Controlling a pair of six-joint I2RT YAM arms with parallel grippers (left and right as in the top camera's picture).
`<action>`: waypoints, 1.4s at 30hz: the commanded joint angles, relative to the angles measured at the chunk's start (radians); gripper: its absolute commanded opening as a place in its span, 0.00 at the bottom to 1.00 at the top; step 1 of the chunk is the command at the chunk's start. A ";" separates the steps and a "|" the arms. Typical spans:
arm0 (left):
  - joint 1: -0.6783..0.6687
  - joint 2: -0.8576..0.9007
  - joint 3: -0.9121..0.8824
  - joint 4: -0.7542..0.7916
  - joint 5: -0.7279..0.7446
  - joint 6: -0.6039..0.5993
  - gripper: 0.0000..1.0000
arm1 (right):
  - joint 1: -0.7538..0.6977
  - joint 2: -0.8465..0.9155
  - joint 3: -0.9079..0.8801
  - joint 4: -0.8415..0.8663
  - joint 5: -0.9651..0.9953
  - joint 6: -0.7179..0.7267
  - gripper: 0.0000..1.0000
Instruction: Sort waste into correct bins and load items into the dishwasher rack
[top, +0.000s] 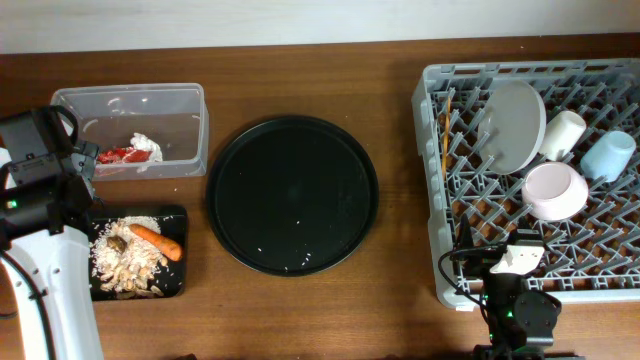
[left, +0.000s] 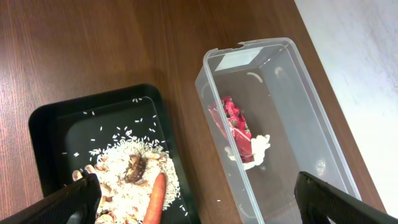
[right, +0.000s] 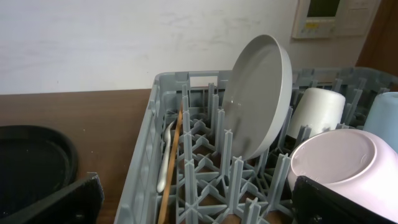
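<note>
Clear plastic tub (top: 200, 95) holds red wrapper (top: 118, 155) and crumpled napkin (top: 148, 146); your left gripper (left: 199, 208) gapes empty above the black tray (top: 178, 212) of grainy rice (top: 125, 262) and carrot (top: 157, 240). Grey pegged rack (top: 425, 180) — plate (top: 515, 125), bowl (top: 555, 190), white cup (top: 563, 135), blue cup (top: 610, 155) slotted — your right gripper (right: 199, 208) spread empty at its near edge.

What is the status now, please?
Left pincer open, right pincer open, both empty. Waste in tub and small tray; dishes in rack. Nothing in the way.

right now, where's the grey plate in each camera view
overhead: the grey plate is at the upper right, leaning on edge in the rack.
left wrist: not in it.
right wrist: the grey plate is right of centre, on edge among the pegs.
shared landmark, overhead and right wrist only: the white cup just beside the plate.
</note>
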 joint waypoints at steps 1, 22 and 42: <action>0.003 0.000 0.001 0.001 -0.006 -0.010 0.99 | -0.008 -0.011 -0.008 -0.003 0.011 -0.010 0.99; -0.137 -0.278 -0.500 0.569 0.218 0.478 0.99 | -0.008 -0.011 -0.008 -0.003 0.011 -0.010 0.99; -0.251 -0.998 -1.346 1.137 0.352 0.715 0.99 | -0.008 -0.011 -0.008 -0.003 0.011 -0.010 0.99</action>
